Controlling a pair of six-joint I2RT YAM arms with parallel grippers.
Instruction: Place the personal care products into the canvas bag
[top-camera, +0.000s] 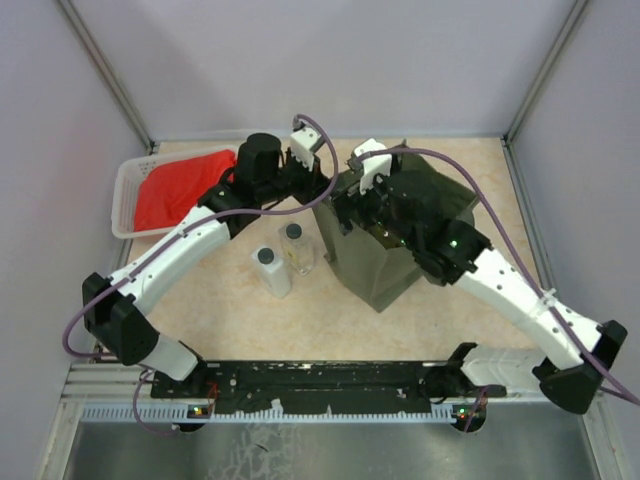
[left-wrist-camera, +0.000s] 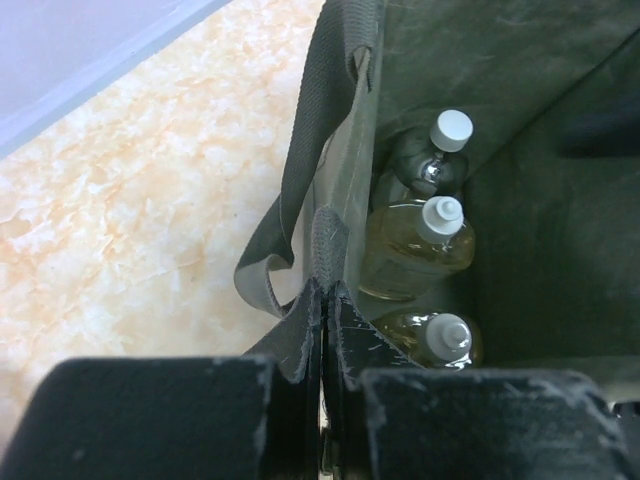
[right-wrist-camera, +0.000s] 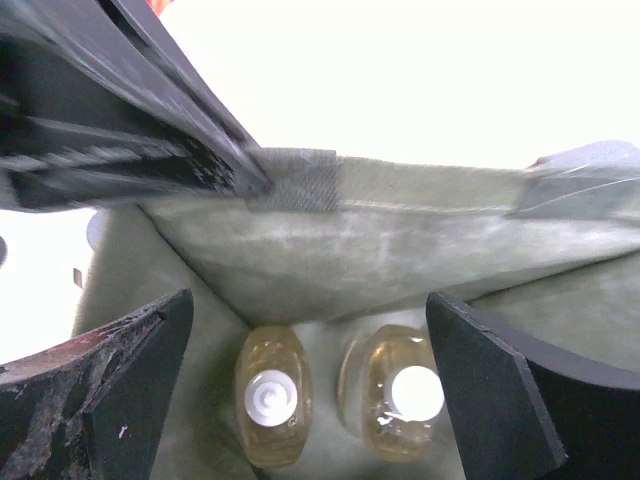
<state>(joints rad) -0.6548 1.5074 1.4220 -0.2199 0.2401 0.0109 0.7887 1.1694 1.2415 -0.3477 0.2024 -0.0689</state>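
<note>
The olive canvas bag (top-camera: 405, 240) stands open right of centre. My left gripper (top-camera: 322, 190) is shut on the bag's left rim by a handle strap (left-wrist-camera: 326, 296) and holds it taut. My right gripper (top-camera: 372, 205) hangs open and empty over the bag's mouth (right-wrist-camera: 310, 390). Two amber bottles with white caps stand inside on the bag's floor (right-wrist-camera: 272, 395) (right-wrist-camera: 405, 390). They also show in the left wrist view (left-wrist-camera: 420, 245) (left-wrist-camera: 445, 338), with a third white cap (left-wrist-camera: 452, 130) above them. The white bottle with a dark-grey cap (top-camera: 271, 270) and the clear black-capped bottle (top-camera: 296, 248) stand on the table left of the bag.
A white lattice basket (top-camera: 125, 205) holding a red cloth (top-camera: 185, 190) sits at the back left. Grey walls close the back and both sides. The two table bottles stand between my left forearm and the bag.
</note>
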